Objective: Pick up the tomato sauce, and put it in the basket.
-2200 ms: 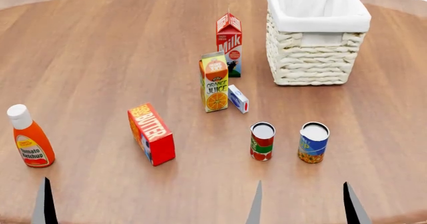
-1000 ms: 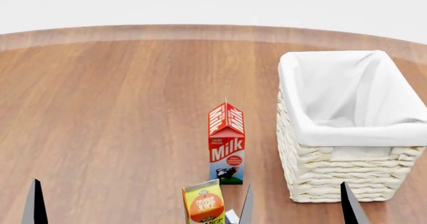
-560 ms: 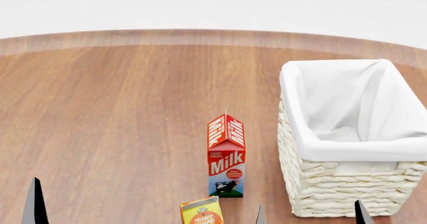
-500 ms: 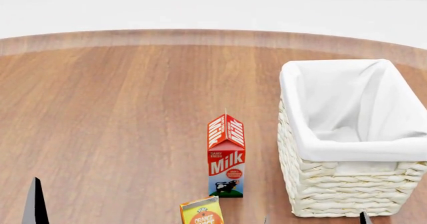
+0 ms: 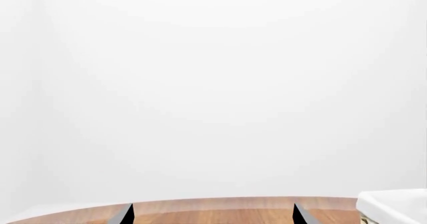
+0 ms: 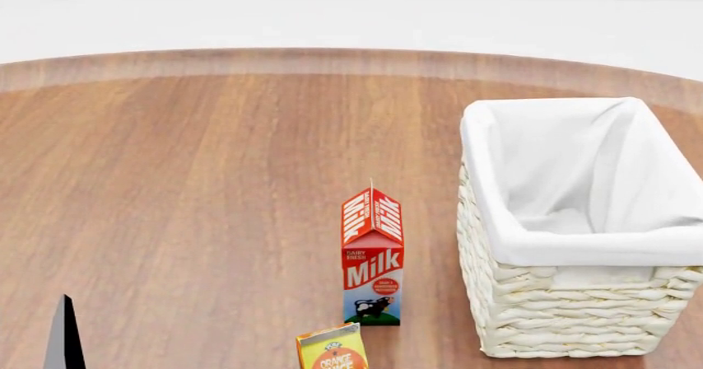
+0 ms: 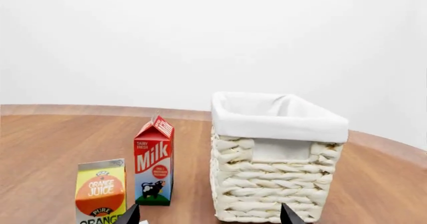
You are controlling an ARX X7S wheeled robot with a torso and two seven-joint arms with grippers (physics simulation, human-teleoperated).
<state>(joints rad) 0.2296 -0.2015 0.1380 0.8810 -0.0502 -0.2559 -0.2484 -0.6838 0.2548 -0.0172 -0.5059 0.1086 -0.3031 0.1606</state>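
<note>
The tomato sauce is out of view in every frame. The basket [image 6: 571, 311], cream wicker with a white cloth lining, stands at the right of the wooden table and looks empty inside. It also shows in the right wrist view [image 7: 267, 184] and as a corner in the left wrist view [image 5: 393, 206]. My right gripper [image 7: 209, 216] is open and empty, low above the table, facing the basket and the cartons. My left gripper [image 5: 213, 216] is open and empty, pointing over the far table edge. One of its fingertips [image 6: 66, 344] shows at the lower left of the head view.
A red milk carton [image 6: 374, 258] stands just left of the basket and also shows in the right wrist view [image 7: 153, 166]. An orange juice carton [image 6: 332, 351] stands nearer to me, also seen in the right wrist view [image 7: 100, 191]. The round table's far edge [image 6: 329, 56] curves behind.
The head view tilted up, so the cans, butter box and ketchup left the frame. Since half a second ago my right fingertips dropped out of the head view's bottom; the left fingertip sank slightly.
</note>
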